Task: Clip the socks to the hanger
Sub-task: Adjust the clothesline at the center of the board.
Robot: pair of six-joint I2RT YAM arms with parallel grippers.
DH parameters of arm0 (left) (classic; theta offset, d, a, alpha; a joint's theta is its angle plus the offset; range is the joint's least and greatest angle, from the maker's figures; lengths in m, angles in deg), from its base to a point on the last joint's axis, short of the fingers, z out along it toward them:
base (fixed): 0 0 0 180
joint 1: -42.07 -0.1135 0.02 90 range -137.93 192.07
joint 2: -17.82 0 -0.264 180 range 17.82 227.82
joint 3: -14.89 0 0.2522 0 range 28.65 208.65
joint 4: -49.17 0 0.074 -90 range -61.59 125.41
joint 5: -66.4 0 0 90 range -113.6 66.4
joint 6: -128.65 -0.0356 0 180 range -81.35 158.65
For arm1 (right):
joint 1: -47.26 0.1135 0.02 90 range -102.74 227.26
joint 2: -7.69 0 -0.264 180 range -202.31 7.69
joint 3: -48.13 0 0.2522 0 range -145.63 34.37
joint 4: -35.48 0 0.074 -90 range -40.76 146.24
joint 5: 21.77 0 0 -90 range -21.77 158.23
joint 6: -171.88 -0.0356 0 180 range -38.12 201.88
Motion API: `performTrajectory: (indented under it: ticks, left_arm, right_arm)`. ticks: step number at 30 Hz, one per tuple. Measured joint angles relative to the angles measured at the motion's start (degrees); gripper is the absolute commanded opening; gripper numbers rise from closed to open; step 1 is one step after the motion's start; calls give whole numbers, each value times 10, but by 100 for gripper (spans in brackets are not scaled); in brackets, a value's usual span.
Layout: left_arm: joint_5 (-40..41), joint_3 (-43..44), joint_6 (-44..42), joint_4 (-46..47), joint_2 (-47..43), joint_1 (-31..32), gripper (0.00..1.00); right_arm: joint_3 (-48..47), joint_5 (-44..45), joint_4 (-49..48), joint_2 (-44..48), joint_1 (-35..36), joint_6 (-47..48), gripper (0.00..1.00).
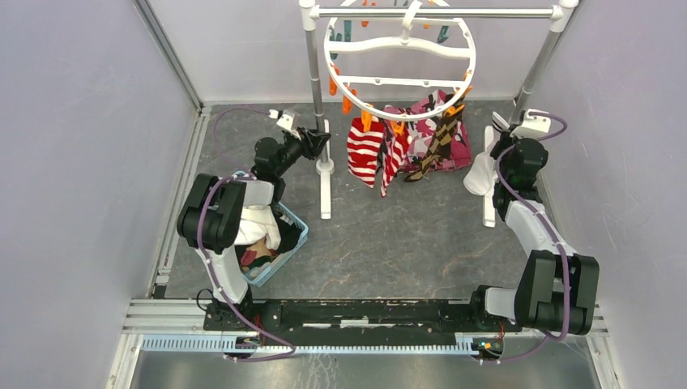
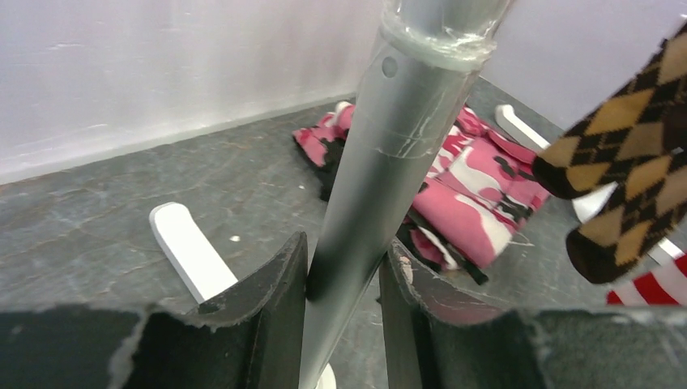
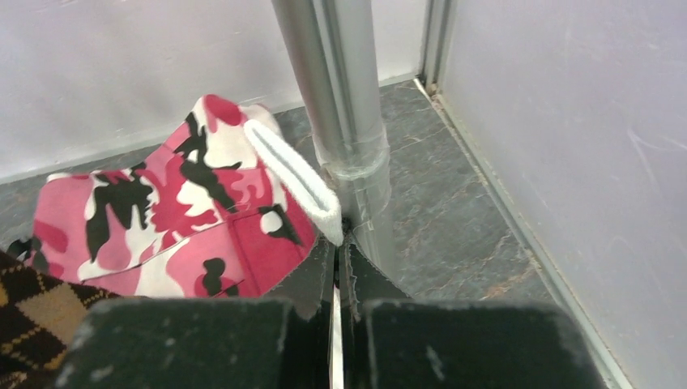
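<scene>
Grey mottled tabletop [image 1: 389,243], pale walls [image 1: 81,121]. Left gripper [image 2: 344,253] clamps rail pole [image 2: 397,138]; right gripper [image 3: 339,243] pinches white cloth [image 3: 292,170], plain in top view too.

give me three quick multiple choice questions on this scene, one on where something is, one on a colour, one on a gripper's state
1. What stands between the fingers of the left gripper?
A a metal pole
B a clothespin
C nothing

2. What colours is the striped sock on the hanger?
A blue and yellow
B red and white
C green and black

3. How is the right gripper?
A wide open
B half open, empty
C shut on a white cloth

1 A: the pole fills the gap between the fingers.
2 B: its bands are red and white.
3 C: the cloth's edge is pinched between the closed fingers.
</scene>
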Motion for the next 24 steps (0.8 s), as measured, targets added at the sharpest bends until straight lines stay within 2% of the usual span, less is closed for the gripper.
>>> performTrajectory:
  ticks: [7, 12, 21, 24]
  left_arm:
    - [2, -61, 0, 16, -43, 39, 37]
    - [11, -91, 0, 21, -67, 67, 37]
    - [30, -142, 5, 6, -122, 83, 43]
    - [39, -152, 12, -21, -150, 83, 51]
  right_arm:
    - [-29, -35, 0, -31, -61, -9, 0]
    - [-30, -75, -4, -38, -78, -20, 0]
    - [45, -131, -28, 86, -54, -30, 0]
    - [57, -131, -23, 119, -42, -30, 0]
